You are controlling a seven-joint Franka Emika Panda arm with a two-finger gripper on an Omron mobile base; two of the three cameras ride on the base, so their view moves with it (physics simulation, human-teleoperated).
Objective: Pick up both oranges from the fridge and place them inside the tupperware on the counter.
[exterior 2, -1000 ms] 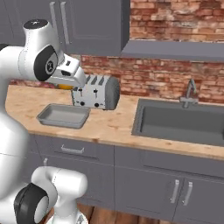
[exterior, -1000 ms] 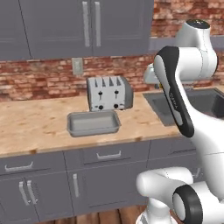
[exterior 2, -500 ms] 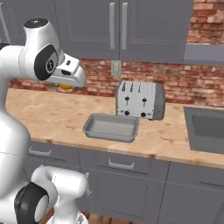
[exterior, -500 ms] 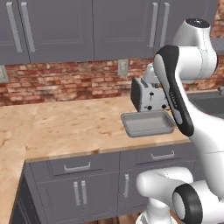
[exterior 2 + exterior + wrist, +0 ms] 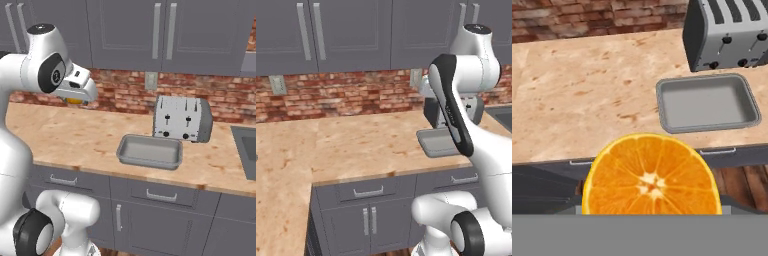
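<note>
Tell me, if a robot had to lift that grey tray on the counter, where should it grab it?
Probably by the rim. The tupperware is shallow, empty and lies flat on the counter, so one finger could go inside, one outside a long wall, coming down from above. The near side is free; the toaster stands close behind the far one.

No text, label, brand, number or sign can be read anywhere — the toaster (image 5: 182, 119) by the worktop's (image 5: 75, 140) back edge has plain knobs and bare silver faces, the tupperware (image 5: 150, 151) is unmarked grey, and the cabinet doors (image 5: 351, 35) are blank.
</note>
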